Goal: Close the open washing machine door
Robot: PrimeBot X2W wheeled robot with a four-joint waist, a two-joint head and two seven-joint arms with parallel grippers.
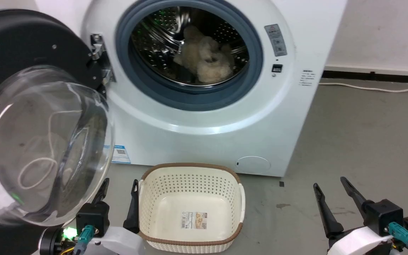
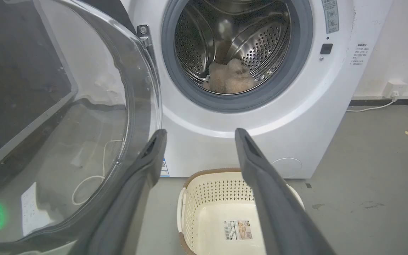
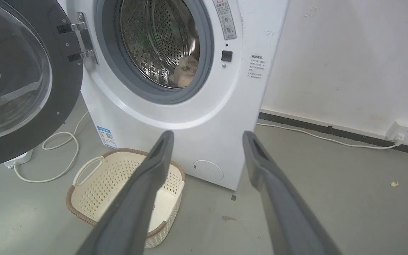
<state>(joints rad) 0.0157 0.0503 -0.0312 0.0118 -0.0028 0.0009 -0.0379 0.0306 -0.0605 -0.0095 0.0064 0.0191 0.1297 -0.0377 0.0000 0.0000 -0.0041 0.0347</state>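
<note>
The washing machine door stands swung wide open on the left, its black rim and bulging clear glass bowl facing me, hinged by metal to the white washer. The same door fills the left of the left wrist view, and the door also shows at the left of the right wrist view. My left gripper is open, low beside the glass bowl's lower right edge, holding nothing. My right gripper is open over the floor at the lower right, apart from everything.
The grey-ringed steel drum opening holds a beige fluffy item. A cream perforated basket sits on the floor right before the washer, between my grippers. A white cable lies under the door. A wall socket is to the right.
</note>
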